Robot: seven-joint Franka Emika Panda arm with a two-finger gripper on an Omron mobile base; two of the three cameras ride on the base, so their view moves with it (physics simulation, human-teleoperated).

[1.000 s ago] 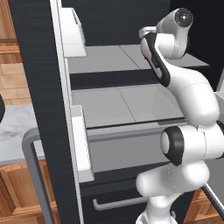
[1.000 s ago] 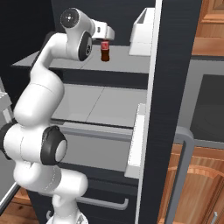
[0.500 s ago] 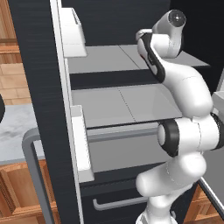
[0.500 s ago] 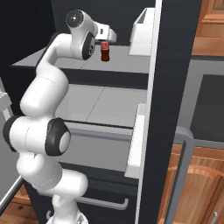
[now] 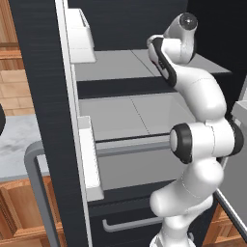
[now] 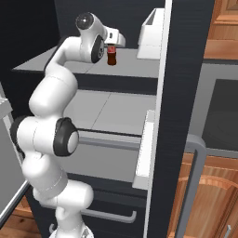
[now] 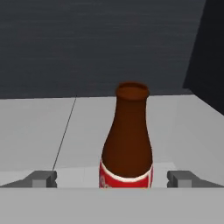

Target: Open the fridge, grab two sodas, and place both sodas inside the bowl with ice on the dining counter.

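White arm reaches level into the fridge (image 5: 43, 72), gripper (image 7: 113, 178) wide open around the soda bottle (image 7: 127, 142).

Left base view looks forward and down from behind the arm's left side, close to the open fridge (image 5: 43, 96); the arm rises at lower right and the left door edge fills the near left. Right base view looks from behind the arm's right side at the same fridge interior, with the arm at lower left and the right door edge at near right. Both views share the upper shelf (image 5: 116, 67), the middle shelf (image 6: 111, 109) and the lower drawer front. Hand view faces level along the gripper (image 7: 113, 178) into the upper shelf, very near the bottle (image 7: 127, 140), which stands upright between the fingertips (image 7: 43, 178), the dark back wall beyond.
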